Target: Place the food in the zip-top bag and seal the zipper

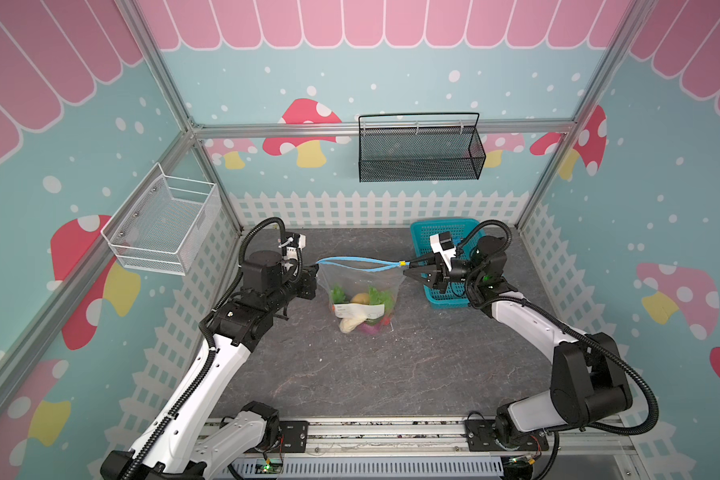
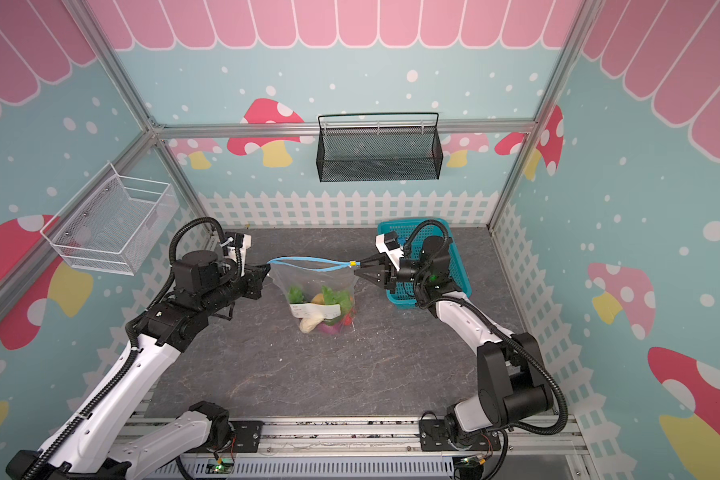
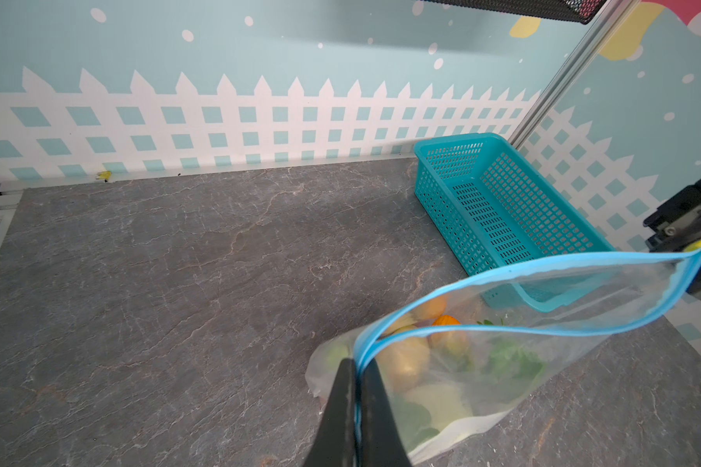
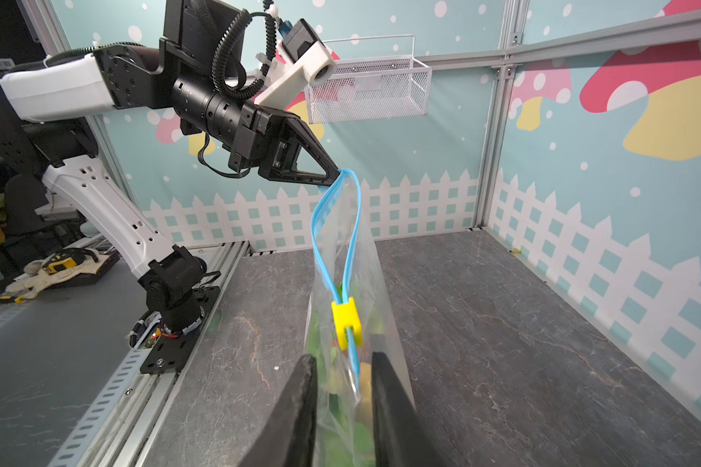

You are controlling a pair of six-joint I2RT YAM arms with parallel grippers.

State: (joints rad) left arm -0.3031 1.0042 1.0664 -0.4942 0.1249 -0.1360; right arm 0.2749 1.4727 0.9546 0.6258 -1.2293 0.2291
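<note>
Roundabout, teal mushroom walls [image 1: 391, 83] enclose a grey veined tabletop [image 1: 391, 365] and bag [image 1: 362, 282].

The grey, stone-patterned bench [image 1: 350, 374] carries a turquoise basket [image 1: 425, 241] at its far right corner; the zip-top bag [image 1: 362, 286] rests its bottom mid-bench.

Grey marbled tabletop [image 1: 350, 374]; teal mushroom walls [image 1: 350, 75]; black mesh rack [image 1: 420, 153], white wire rack [image 1: 163, 224]; outside, perhaps tape measure [image 4: 59, 263].
</note>
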